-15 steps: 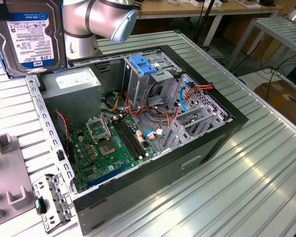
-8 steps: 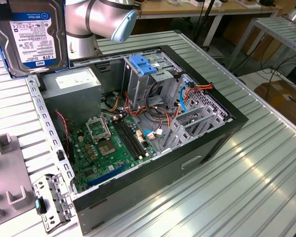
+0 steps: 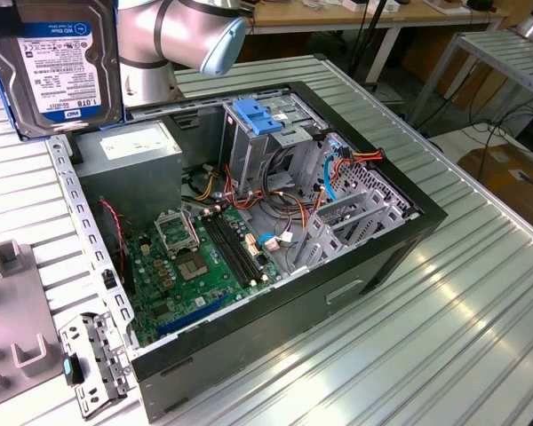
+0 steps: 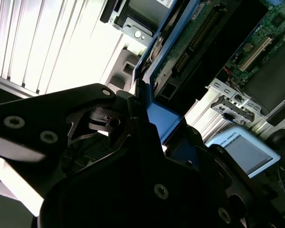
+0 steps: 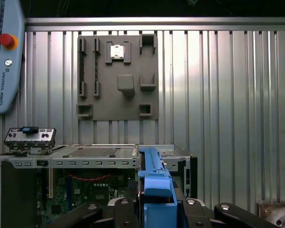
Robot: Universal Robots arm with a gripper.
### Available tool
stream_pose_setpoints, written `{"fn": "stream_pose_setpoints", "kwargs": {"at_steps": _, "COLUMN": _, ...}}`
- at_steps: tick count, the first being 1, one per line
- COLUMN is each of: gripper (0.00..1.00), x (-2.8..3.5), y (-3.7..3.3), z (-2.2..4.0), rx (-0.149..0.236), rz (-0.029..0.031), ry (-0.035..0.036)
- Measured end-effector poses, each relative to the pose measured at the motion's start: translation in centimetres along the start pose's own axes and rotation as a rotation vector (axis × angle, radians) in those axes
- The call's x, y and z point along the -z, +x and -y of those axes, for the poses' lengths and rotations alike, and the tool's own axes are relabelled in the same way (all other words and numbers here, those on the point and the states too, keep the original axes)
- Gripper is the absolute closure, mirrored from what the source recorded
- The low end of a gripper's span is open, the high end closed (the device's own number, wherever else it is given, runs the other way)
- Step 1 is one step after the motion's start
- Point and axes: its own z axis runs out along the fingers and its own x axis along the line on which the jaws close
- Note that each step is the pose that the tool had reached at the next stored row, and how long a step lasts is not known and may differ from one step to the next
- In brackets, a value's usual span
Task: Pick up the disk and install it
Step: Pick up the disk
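Fingers (image 4: 142, 133) clamp one disk (image 3: 58, 67) near one open computer case (image 3: 249, 342).

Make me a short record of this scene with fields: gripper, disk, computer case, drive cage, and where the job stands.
gripper: shut on the disk's blue rail, as seen in the first wrist view
disk: held off the table, label facing the exterior view, at that view's upper left
computer case: open, lying on the ribbed metal table
drive cage: upright inside the case, blue latch on top
job: disk picked up, not yet installed
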Motion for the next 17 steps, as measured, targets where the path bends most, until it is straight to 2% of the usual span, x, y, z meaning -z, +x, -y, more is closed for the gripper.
{"fn": "stream_pose_setpoints", "kwargs": {"at_steps": 1, "gripper": 0.63, "x": 0.0, "y": 0.0, "z": 0.01, "rx": 0.0, "rz": 0.0, "ry": 0.0}}
{"fn": "stream_pose_setpoints", "kwargs": {"at_steps": 2, "gripper": 0.63, "x": 0.0, "y": 0.77, "z": 0.03, "rx": 0.0, "rz": 0.0, "ry": 0.0}}
{"fn": "stream_pose_setpoints", "kwargs": {"at_steps": 3, "gripper": 0.63, "x": -0.01, "y": 1.12, "z": 0.43, "rx": 0.0, "rz": -0.0002, "ry": 0.0}}
{"fn": "stream_pose_setpoints", "kwargs": {"at_steps": 8, "gripper": 0.63, "x": -0.02, "y": 1.34, "z": 1.85, "rx": 0.0, "rz": -0.0014, "ry": 0.0001}}
{"fn": "stream_pose_setpoints", "kwargs": {"at_steps": 13, "gripper": 0.63, "x": -0.06, "y": 1.79, "z": 2.9, "rx": 0.0, "rz": -0.0016, "ry": 0.0}}
{"fn": "stream_pose_setpoints", "kwargs": {"at_steps": 17, "gripper": 0.63, "x": -0.19, "y": 3.4, "z": 3.18, "rx": 0.0, "rz": -0.0014, "ry": 0.0001}}
